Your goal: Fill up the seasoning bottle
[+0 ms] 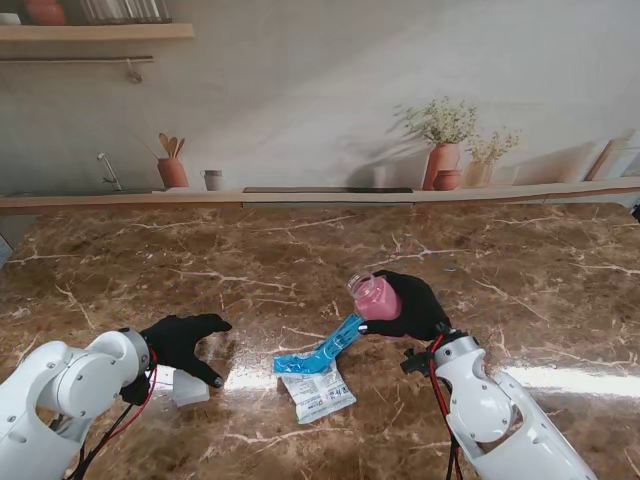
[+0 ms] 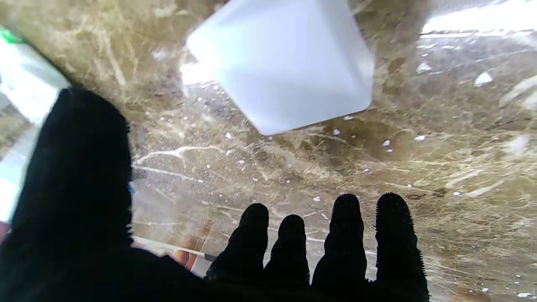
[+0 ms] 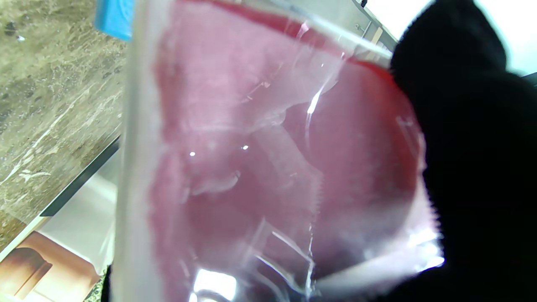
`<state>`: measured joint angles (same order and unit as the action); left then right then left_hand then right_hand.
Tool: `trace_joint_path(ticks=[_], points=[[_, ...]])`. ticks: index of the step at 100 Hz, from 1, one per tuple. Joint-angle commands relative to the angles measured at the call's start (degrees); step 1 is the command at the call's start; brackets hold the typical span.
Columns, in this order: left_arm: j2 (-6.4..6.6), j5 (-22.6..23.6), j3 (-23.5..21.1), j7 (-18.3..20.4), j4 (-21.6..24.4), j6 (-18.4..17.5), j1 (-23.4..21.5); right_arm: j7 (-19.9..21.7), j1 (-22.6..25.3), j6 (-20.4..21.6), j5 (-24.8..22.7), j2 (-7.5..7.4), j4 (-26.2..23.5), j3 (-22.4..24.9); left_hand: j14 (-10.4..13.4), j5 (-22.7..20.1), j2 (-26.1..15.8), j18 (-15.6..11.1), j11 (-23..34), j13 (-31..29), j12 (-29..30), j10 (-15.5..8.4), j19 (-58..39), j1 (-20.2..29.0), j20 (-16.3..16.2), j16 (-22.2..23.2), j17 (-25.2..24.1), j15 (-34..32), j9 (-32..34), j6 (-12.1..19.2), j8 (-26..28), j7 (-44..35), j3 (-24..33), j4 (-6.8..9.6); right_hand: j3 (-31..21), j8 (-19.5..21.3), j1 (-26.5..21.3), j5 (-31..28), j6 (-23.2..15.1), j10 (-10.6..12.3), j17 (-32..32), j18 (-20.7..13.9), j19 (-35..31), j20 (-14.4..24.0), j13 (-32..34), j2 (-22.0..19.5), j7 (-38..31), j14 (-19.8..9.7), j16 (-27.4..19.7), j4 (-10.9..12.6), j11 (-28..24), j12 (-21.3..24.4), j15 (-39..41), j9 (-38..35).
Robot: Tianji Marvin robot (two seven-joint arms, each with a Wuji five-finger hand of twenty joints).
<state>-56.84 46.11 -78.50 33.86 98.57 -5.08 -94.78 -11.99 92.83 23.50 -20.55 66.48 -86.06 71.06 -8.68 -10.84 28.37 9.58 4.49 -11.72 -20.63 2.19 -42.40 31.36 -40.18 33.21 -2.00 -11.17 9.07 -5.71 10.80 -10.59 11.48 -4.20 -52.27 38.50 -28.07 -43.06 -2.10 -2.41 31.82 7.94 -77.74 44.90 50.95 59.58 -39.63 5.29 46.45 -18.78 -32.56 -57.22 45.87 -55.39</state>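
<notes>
Marble counter (image 1: 300, 250) — right hand (image 1: 410, 308) grips clear pink-filled bottle (image 1: 375, 296); left hand (image 1: 185, 343) splayed, empty

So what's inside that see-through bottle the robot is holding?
Pink powder shows through the clear glass bottle, coating its walls in the right wrist view. The black-gloved right hand wraps one side, so how full it is there stays hidden.

You are looking down on a brown marble table top (image 1: 300, 250) with pale veins, glare streaking its near right part. Along its far edge runs a printed backdrop wall (image 1: 330, 90) (a flat kitchen scene, not real furniture): a wooden shelf (image 1: 95, 32) at upper left, a utensil pot (image 1: 172, 172), a small cup (image 1: 212, 180), and terracotta vases of dried flowers (image 1: 443, 160) toward the right.
</notes>
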Motion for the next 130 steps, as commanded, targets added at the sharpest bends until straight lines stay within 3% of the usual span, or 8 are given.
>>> trace_joint_path(ticks=[1,12,22,34,50,83,121,130], points=[[0.39,0.96,0.36,-0.30,-1.18,-0.66,-0.11,0.36,0.92,0.18,-0.06,0.30,-1.08,0.04,1.87,3.12,-1.19,-1.10,-3.69,2.59,2.67,-1.60,1.56,1.93,-1.18,-0.63,-0.98,1.41,-2.43,3.51,0.80,10.96,-2.67,0.86,-15.08,7.88,-14.74,-11.28,-16.73,9.34,0.56,-0.91,-2.93,0.05,7.37,-20.51,-11.77,-5.79,1.62,3.24,-4.95,-0.97,11.32,-5.28],[0.55,3.19,0.84,0.01,-2.17,-1.71,0.23,-0.32,1.51,0.29,-0.38,0.40,-1.80,0.20,2.20,3.18,-1.14,-2.41,-5.01,3.34,8.08,-1.58,2.00,2.89,-1.77,-0.42,-0.84,1.40,-2.70,1.77,-1.80,12.52,-3.34,1.18,-15.17,7.89,-14.71,-11.32,-16.81,9.36,0.56,-0.90,-2.92,0.01,7.41,-20.45,-11.79,-5.82,1.66,3.23,-4.97,-1.00,11.31,-5.26],[0.61,4.38,1.24,0.18,-2.60,-1.57,0.30,-0.48,1.92,0.35,-0.13,0.46,-2.28,0.27,2.25,2.99,-0.29,-2.43,-4.11,2.80,7.62,-1.56,1.84,3.00,-2.07,-0.11,-0.68,1.05,-2.57,0.67,-1.30,11.35,-2.99,1.08,-15.26,7.88,-14.70,-11.35,-16.81,9.33,0.56,-0.90,-2.93,-0.01,7.42,-20.36,-11.79,-5.81,1.69,3.22,-4.97,-0.99,11.29,-5.31],[0.63,5.97,1.33,0.07,-2.60,-1.97,-0.17,-0.50,2.21,0.35,0.06,0.48,-2.47,0.30,2.26,3.29,1.99,-3.08,-3.35,2.27,2.89,-1.23,1.93,0.64,-2.19,1.46,-0.86,0.29,-2.49,0.07,6.88,10.90,3.80,0.12,-15.32,7.89,-14.66,-11.39,-16.86,9.46,0.53,-0.89,-2.90,-0.05,7.42,-20.38,-11.79,-5.81,1.73,3.19,-4.97,-1.01,11.26,-5.28],[0.62,8.19,0.68,-0.26,-2.03,-2.95,-1.39,-0.62,2.39,0.65,0.58,0.57,-2.36,0.30,2.18,3.58,3.13,-3.64,-2.12,2.22,-2.54,-0.92,2.18,-1.24,-1.98,2.73,-1.37,-0.41,-2.40,-0.36,11.08,9.69,8.32,-0.63,-15.39,7.87,-14.64,-11.37,-16.84,9.40,0.39,-0.85,-2.75,-0.12,7.31,-20.35,-11.76,-5.77,1.75,3.16,-4.95,-1.01,11.17,-5.30],[0.15,8.83,-2.32,-3.73,-0.20,-5.06,-5.64,-0.66,2.59,0.75,1.28,0.66,-2.20,0.22,2.19,4.14,1.38,-3.83,-0.52,0.42,-9.05,-1.41,1.39,-1.68,-1.85,3.57,-0.89,-1.33,-2.36,0.80,19.42,6.98,5.63,-0.52,-15.40,7.85,-14.57,-11.39,-16.83,9.37,0.27,-0.79,-2.50,-0.23,7.28,-20.44,-11.75,-5.81,1.81,3.11,-4.96,-1.07,11.09,-5.26],[0.08,10.00,-5.73,-3.85,1.97,-7.65,-9.17,-0.15,2.49,0.57,1.72,0.60,-2.21,-0.20,2.44,3.67,1.74,-4.36,-1.25,0.06,-6.83,-1.91,1.93,0.49,-1.26,2.72,-1.45,-0.82,-2.36,0.87,17.42,9.36,3.09,0.05,-15.43,7.88,-14.56,-11.44,-16.84,9.36,0.11,-0.75,-2.26,-0.29,7.22,-20.41,-11.80,-5.84,1.88,3.10,-4.92,-1.08,11.00,-5.24],[0.07,11.28,-6.27,-4.13,2.15,-8.39,-9.87,-0.09,2.39,0.50,1.72,0.59,-2.19,-0.31,2.49,3.89,3.71,-4.70,-0.70,-0.09,-7.36,-1.92,2.04,-1.24,-1.12,3.00,-1.50,-1.03,-2.17,1.14,18.28,8.42,8.55,-0.76,-15.43,7.88,-14.62,-11.45,-16.83,9.31,0.10,-0.75,-2.22,-0.29,7.22,-20.44,-11.79,-5.84,1.89,3.11,-4.93,-1.10,10.99,-5.25]])
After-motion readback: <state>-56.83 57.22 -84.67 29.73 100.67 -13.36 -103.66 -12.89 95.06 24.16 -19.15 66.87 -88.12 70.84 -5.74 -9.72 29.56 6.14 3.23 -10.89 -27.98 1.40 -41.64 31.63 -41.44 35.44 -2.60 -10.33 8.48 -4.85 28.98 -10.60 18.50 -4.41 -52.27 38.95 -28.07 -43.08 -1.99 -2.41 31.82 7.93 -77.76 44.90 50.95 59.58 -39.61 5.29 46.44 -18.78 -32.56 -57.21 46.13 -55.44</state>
